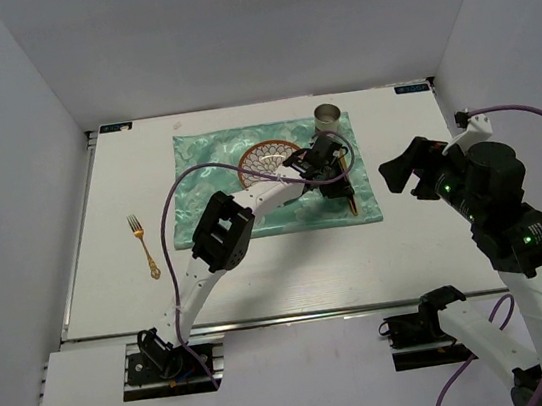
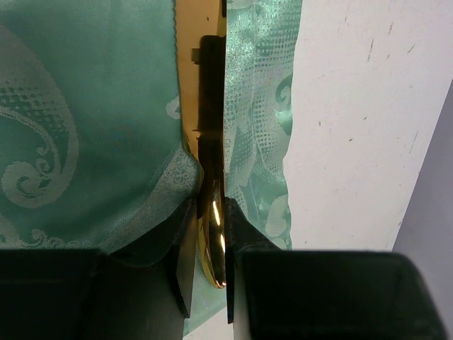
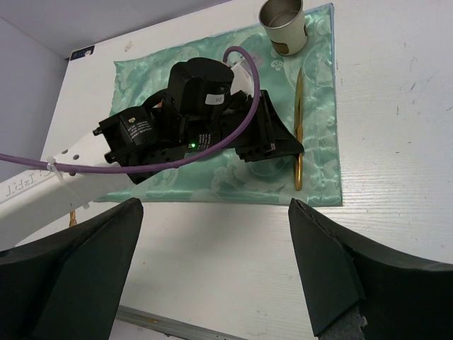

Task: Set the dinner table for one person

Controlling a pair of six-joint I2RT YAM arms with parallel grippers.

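The white dinner table (image 1: 291, 271) carries a mint-green cloth (image 1: 208, 187) with a patterned plate (image 1: 267, 158) in its middle and a metal cup (image 1: 327, 115) at its far right corner. My left gripper (image 1: 345, 182) is shut on a gold knife (image 2: 214, 234), which lies along the cloth's right edge. The knife (image 3: 298, 106) shows lengthwise below the cup (image 3: 282, 25) in the right wrist view. A gold fork (image 1: 143, 246) lies on the bare table left of the cloth. My right gripper (image 1: 400, 173) is open and empty, above the table right of the cloth.
A metal rail (image 1: 267, 317) runs along the near edge of the table. White walls stand on three sides. The left arm and its purple cable (image 3: 141, 163) stretch across the cloth and hide part of the plate.
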